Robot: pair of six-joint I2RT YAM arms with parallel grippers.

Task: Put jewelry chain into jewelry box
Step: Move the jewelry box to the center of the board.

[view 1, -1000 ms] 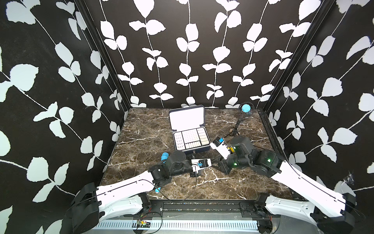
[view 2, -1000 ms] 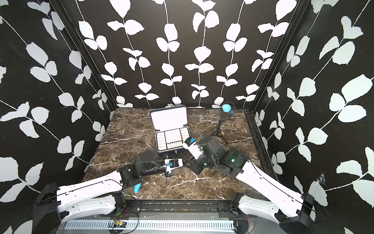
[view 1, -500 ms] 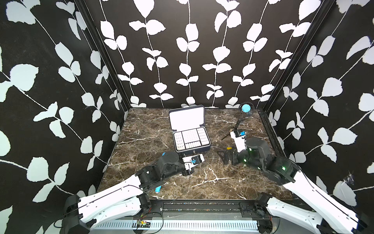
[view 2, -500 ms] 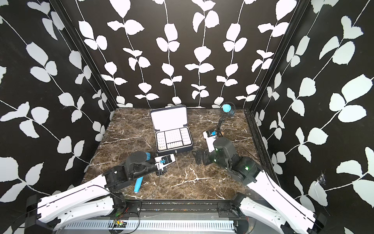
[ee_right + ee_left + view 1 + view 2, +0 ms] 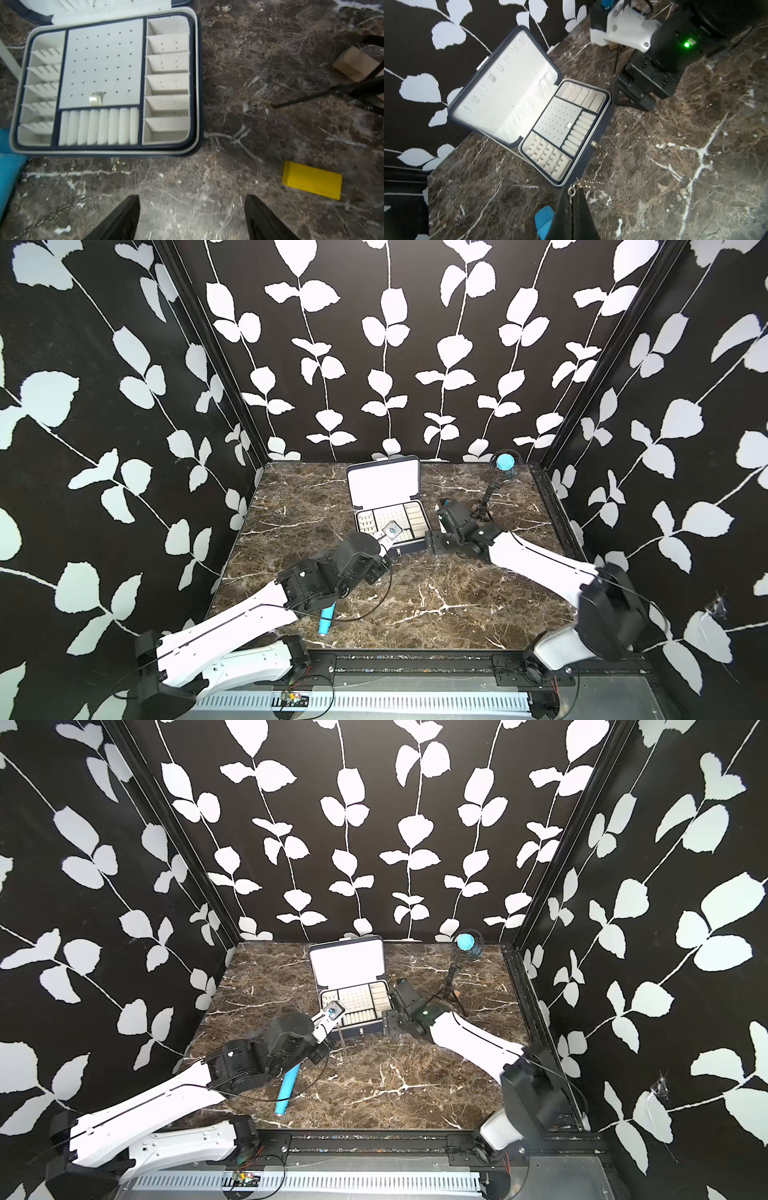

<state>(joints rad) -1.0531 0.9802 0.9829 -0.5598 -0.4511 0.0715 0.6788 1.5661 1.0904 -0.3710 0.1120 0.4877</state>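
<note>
The jewelry box (image 5: pixel 419 545) (image 5: pixel 357 1031) lies open at the back middle of the marble table, lid up, white gridded tray showing. My left gripper (image 5: pixel 572 192) (image 5: pixel 337 1028) is shut on the ring end of the jewelry chain (image 5: pixel 591 182), just in front of the box's (image 5: pixel 601 126) front left corner. The chain (image 5: pixel 341 1039) (image 5: pixel 62 209) hangs down from it before the front wall. My right gripper (image 5: pixel 192 199) (image 5: pixel 430 545) stands open and empty above the table by the box's (image 5: pixel 197 83) front right corner.
A yellow block (image 5: pixel 311 179) lies on the table right of my right gripper. A small fan on a tripod (image 5: pixel 505 464) (image 5: pixel 467 942) stands at the back right, with a wooden block (image 5: pixel 355 62) by its legs. A blue cylinder (image 5: pixel 326 620) sits under my left arm.
My left gripper has carried the chain from the front middle of the table up to the box's front edge. My right gripper opened, swung right, then came to the box's front right corner.
</note>
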